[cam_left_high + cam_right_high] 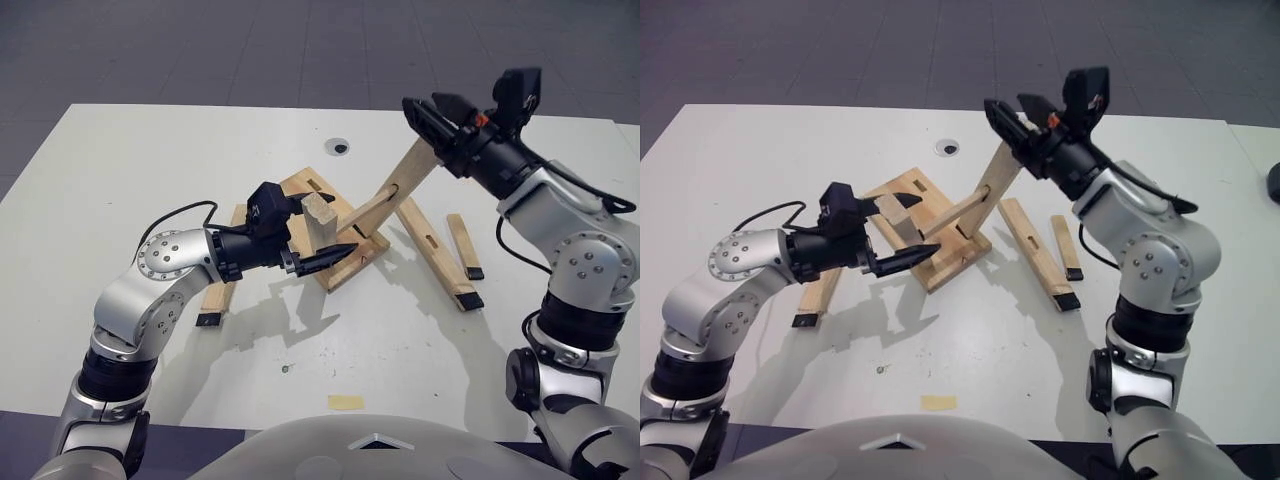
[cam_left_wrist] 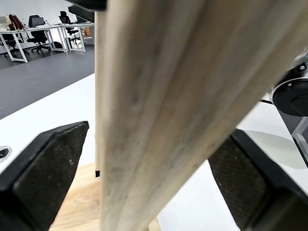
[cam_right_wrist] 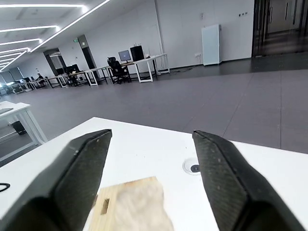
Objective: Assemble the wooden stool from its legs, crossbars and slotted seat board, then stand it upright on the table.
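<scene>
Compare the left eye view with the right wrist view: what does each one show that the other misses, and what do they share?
Left eye view alone: three loose wooden pieces lying flat on the table, a stool leg standing on the seat board, and a yellow tape scrap. Right wrist view alone: the room behind, with office desks, a white cabinet and ceiling light strips. Both: the white table, its round cable hole, and the right gripper, open around the top of the tilted leg.
</scene>
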Motion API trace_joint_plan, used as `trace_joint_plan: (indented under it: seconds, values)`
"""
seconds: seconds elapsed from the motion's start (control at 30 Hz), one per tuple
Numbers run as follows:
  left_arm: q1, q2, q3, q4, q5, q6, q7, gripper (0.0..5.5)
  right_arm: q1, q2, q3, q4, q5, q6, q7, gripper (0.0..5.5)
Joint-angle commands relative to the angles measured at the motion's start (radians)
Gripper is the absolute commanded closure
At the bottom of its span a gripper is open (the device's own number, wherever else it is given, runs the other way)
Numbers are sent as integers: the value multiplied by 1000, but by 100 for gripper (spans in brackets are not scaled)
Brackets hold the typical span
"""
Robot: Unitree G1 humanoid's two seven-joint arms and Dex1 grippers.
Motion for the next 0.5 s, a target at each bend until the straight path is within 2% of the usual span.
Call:
trace_joint_plan:
  seconds: [0.03, 0.1, 0.2, 0.27, 0.33, 0.43, 0.5]
  values:
    - [-34, 12, 41, -46, -37, 33, 8, 41, -144, 20, -93, 37, 99, -2, -62, 152]
    - [-51, 12, 71, -68, -67, 46, 17, 10, -255, 12, -150, 85, 137, -41, -93, 118]
    - [-75, 15, 115, -90, -102, 64, 43, 10, -387, 21, -219, 166, 180, -115, -136, 76]
    - [-95, 11, 121, -80, -112, 70, 48, 10, -388, 50, -239, 190, 191, -151, -170, 41]
    - [-101, 7, 116, -69, -113, 73, 52, 10, -277, 93, -186, 203, 165, -147, -153, 12]
    - [-103, -2, 96, -61, -106, 72, 59, 10, -18, 55, 43, 212, 20, -88, -54, 12]
    - [-111, -9, 94, -50, -102, 72, 69, 10, 66, 31, 123, 181, -16, -57, -11, 12]
